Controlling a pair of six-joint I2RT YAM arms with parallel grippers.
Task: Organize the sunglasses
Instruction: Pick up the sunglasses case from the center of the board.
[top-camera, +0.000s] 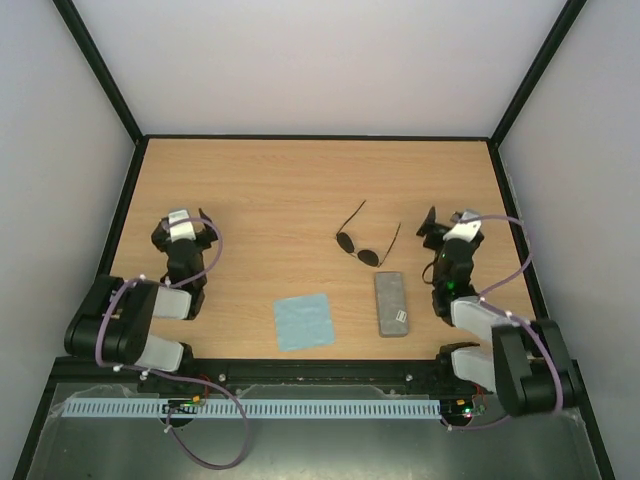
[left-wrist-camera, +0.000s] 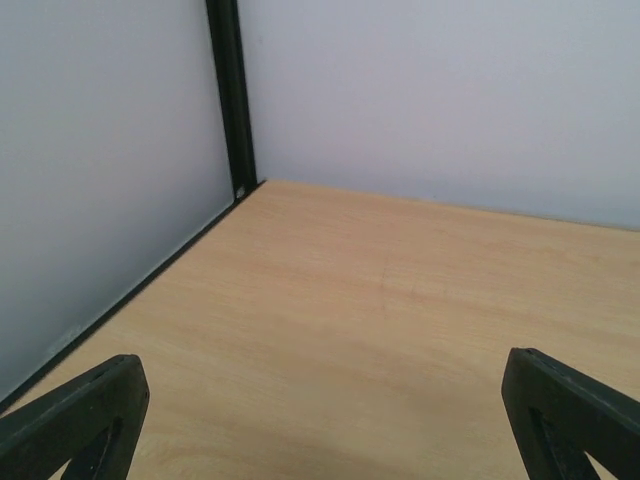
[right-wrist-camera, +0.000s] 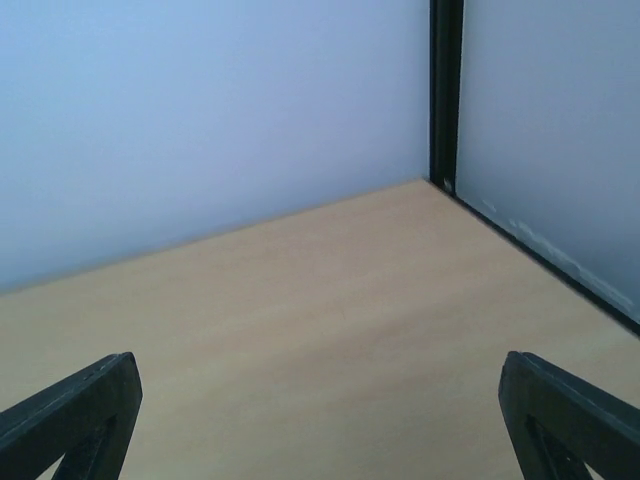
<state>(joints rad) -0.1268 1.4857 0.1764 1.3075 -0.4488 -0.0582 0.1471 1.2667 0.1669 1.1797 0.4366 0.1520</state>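
The sunglasses (top-camera: 358, 247) lie unfolded in the middle of the wooden table, two round dark lenses toward me and thin temple arms spread away. A grey rectangular case (top-camera: 391, 303) lies shut just in front of them, to the right. A light blue square cloth (top-camera: 303, 320) lies flat left of the case. My left gripper (top-camera: 184, 224) is open and empty at the table's left side. My right gripper (top-camera: 444, 228) is open and empty right of the sunglasses. Both wrist views show only bare table between wide-apart fingertips (left-wrist-camera: 80, 415) (right-wrist-camera: 570, 410).
Grey walls with black frame posts (left-wrist-camera: 230, 95) (right-wrist-camera: 445, 90) close the table on three sides. The black rail (top-camera: 310, 372) runs along the near edge between the arm bases.
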